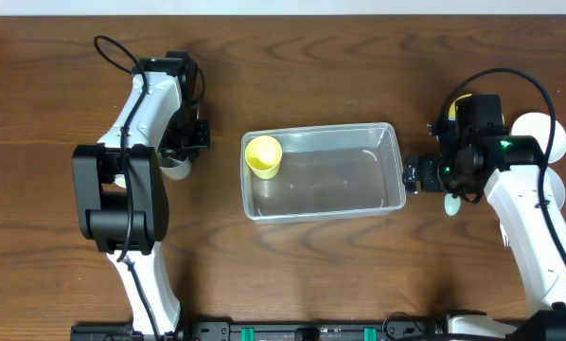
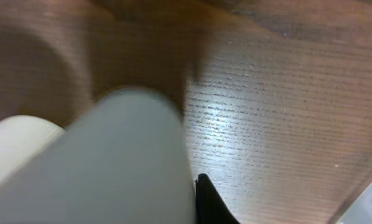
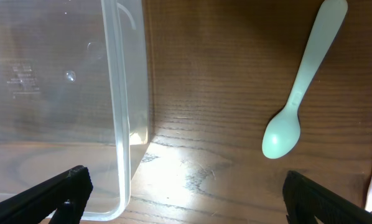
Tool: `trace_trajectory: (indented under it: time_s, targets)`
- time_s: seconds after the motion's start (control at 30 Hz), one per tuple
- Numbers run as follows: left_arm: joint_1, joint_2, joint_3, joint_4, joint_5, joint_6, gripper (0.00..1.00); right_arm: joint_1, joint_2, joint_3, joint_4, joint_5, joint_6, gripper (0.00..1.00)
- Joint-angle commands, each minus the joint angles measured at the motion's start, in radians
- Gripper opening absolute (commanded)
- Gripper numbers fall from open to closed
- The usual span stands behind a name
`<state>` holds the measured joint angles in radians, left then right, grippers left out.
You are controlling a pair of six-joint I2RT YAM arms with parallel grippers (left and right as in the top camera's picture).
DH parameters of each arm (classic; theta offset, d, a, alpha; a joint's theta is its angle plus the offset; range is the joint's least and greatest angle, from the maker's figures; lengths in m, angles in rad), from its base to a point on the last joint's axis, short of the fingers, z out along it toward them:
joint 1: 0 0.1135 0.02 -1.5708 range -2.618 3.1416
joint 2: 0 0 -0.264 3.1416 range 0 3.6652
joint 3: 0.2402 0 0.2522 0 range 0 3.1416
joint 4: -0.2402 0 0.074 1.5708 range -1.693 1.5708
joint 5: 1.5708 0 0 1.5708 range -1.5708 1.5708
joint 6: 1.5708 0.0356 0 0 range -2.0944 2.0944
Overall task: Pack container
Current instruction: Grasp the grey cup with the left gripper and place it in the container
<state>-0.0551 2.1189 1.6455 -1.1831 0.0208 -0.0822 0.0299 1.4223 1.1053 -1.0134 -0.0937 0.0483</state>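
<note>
Clear plastic, the container (image 1: pixel 340 180) sat mid-tabletop holding a yellow cup (image 1: pixel 263 155); right fingers (image 3: pixel 55 196) gaped empty beside it, probably due the pale spoon (image 3: pixel 301 87) next; left fingers (image 2: pixel 208 202) too blurred to judge.

The clear container (image 1: pixel 344 180) lies mid-surface (image 1: pixel 311 275), with a yellow cup (image 1: pixel 263 155) in its ten o'clock corner. The left claw (image 1: pixel 184 156) is at its nine o'clock, above a white round thing (image 1: pixel 176 170). The right claw (image 1: pixel 412 174) is just beside its three o'clock end.
</note>
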Motion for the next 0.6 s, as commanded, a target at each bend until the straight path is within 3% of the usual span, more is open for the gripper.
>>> trace_trajectory:
  time_s: [0.0, 0.3, 0.57]
  targets:
    - [-0.003, -0.013, 0.007, -0.023, -0.002, -0.005, 0.06, 0.003, 0.005, 0.018, -0.001, 0.012, 0.010, 0.99]
    - [-0.109, -0.196, 0.122, -0.146, -0.002, -0.005, 0.06, 0.003, 0.005, 0.018, -0.002, 0.012, 0.010, 0.99]
    - [-0.362, -0.507, 0.130, -0.137, -0.002, -0.005, 0.06, 0.003, 0.005, 0.018, 0.000, 0.012, 0.010, 0.99]
